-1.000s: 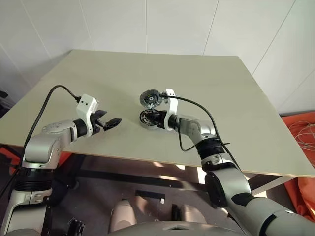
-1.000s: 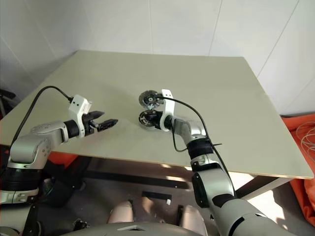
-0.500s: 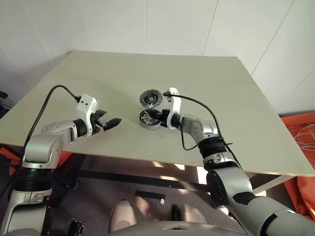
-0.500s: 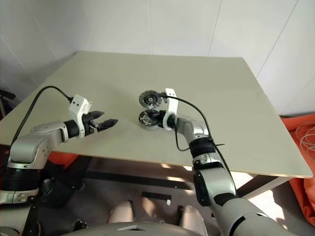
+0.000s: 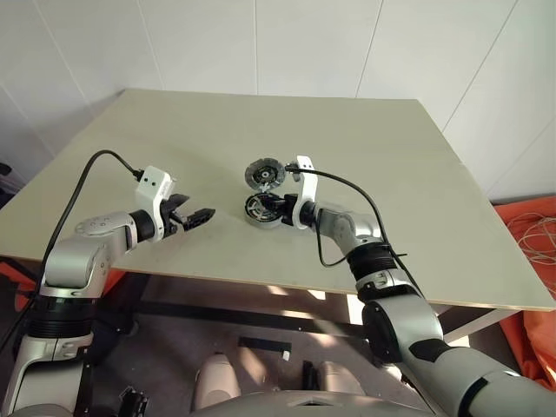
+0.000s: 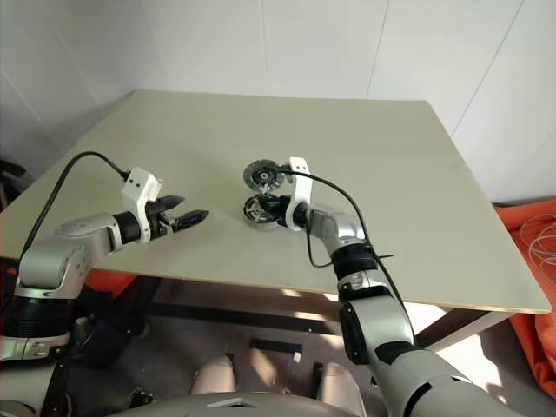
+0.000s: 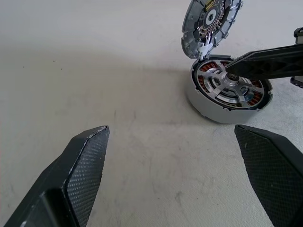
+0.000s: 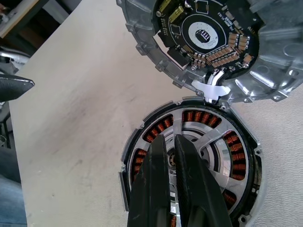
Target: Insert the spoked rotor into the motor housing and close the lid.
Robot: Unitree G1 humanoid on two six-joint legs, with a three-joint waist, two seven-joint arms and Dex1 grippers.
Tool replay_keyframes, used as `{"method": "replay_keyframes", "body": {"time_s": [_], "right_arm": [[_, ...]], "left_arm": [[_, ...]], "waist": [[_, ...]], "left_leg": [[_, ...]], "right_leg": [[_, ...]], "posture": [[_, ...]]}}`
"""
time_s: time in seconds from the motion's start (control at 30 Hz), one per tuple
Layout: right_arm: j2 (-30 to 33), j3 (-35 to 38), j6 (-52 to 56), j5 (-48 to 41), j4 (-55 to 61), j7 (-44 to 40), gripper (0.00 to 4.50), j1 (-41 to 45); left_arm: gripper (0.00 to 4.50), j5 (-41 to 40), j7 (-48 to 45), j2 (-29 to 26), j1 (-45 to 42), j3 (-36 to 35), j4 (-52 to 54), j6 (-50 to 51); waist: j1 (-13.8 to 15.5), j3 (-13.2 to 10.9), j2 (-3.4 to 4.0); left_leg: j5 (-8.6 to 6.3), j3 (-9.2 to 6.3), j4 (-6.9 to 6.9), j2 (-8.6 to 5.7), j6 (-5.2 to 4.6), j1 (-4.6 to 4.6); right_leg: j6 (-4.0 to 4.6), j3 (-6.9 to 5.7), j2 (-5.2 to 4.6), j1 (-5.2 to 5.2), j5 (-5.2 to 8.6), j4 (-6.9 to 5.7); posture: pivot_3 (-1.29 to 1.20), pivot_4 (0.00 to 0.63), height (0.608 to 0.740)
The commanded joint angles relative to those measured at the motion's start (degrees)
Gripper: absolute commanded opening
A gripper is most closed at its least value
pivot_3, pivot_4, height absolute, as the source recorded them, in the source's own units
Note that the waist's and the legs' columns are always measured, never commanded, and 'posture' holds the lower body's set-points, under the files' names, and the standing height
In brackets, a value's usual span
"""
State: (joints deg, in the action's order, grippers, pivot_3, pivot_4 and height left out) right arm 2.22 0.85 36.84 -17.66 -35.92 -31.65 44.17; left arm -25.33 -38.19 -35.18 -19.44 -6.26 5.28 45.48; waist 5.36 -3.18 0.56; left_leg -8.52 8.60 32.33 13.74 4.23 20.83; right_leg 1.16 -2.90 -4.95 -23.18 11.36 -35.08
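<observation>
Near the centre of the left eye view, slightly left of middle, the motor housing [image 5: 263,209] is seen resting on the tan table [image 5: 417,174], with the spoked rotor [image 7: 230,88] already seated inside it: silver spokes and hub over the copper windings. The lid [image 5: 264,173] is seen just above the housing in that frame, propped open on edge and joined to the housing rim by a small white piece; its inner face with a circuit board is shown in the right wrist view. The right gripper [image 8: 171,152] is placed over the rotor hub, fingers pressed together with only a thin slit between them, tips at the hub; actual contact cannot be told. The left gripper [image 5: 193,217] is seen in the left part of the frame, well apart from the housing, above the table, fingers spread wide, nothing between them.
</observation>
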Motion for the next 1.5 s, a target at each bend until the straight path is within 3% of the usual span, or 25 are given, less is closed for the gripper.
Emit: {"method": "replay_keyframes", "body": {"time_s": [0.03, 0.27, 0.4, 0.5, 0.87, 1.5], "right_arm": [[2.1, -2.6, -2.1, 1.7, 6.2, -2.5, 0.29, 0.5], [13.2, -12.0, -7.7, 8.1, 16.6, -13.2, 0.29, 0.5], [22.0, -17.0, -17.1, 12.4, 19.1, -23.7, 0.29, 1.9], [25.8, -18.5, -22.9, 13.5, 18.1, -29.7, 0.84, 3.4], [24.6, -22.2, -33.7, 19.2, 9.4, -35.7, 4.48, 6.1], [17.2, -25.3, -44.8, 27.7, -11.4, -35.4, 4.48, 11.9]], "left_arm": [[4.50, 0.1, 0.2, 0.2, -1.5, -0.1, 1.1, -1.1], [4.50, 0.5, 0.1, 0.9, -1.5, 0.1, 0.7, -1.6], [4.50, 0.7, 0.0, 1.1, -1.7, 0.2, 0.4, -2.0], [4.50, 1.0, -0.1, 1.2, -1.8, 0.3, 0.2, -2.3], [4.50, 0.2, -0.4, 1.7, -2.1, -0.1, 0.3, -1.4], [4.50, -1.6, -0.1, 2.0, -2.8, 0.0, 1.0, 1.1]], "waist": [[0.1, 0.0, 0.01], [0.2, 0.0, 0.00], [0.2, 0.0, -0.01], [0.2, 0.0, -0.01], [0.0, 0.0, -0.01], [-0.1, 0.0, -0.01]], "left_leg": [[0.00, 0.00, 0.00, 0.00, 0.00, 0.02], [0.00, 0.00, 0.01, 0.00, -0.01, 0.15], [-0.01, 0.00, -0.01, 0.01, -0.02, 0.16], [-0.02, 0.01, 0.03, 0.00, -0.05, 0.18], [-0.16, 0.01, 0.43, 0.04, -0.29, 0.30], [-0.20, -0.01, 0.69, 0.06, -0.34, 0.28]], "right_leg": [[0.00, 0.00, 0.00, -0.01, 0.00, 0.00], [0.02, -0.02, 0.00, -0.01, -0.01, 0.12], [0.02, -0.02, 0.01, -0.02, -0.01, 0.15], [0.02, -0.02, 0.00, -0.02, -0.02, 0.17], [0.07, -0.02, 0.00, -0.02, -0.04, 0.00], [0.07, 0.01, -0.02, -0.03, -0.04, -0.29]], "posture": [[0.00, 0.000, 0.740], [0.00, 0.000, 0.740], [0.00, 0.000, 0.740], [0.00, 0.000, 0.740], [0.00, 0.000, 0.740], [0.00, 0.000, 0.740]]}}
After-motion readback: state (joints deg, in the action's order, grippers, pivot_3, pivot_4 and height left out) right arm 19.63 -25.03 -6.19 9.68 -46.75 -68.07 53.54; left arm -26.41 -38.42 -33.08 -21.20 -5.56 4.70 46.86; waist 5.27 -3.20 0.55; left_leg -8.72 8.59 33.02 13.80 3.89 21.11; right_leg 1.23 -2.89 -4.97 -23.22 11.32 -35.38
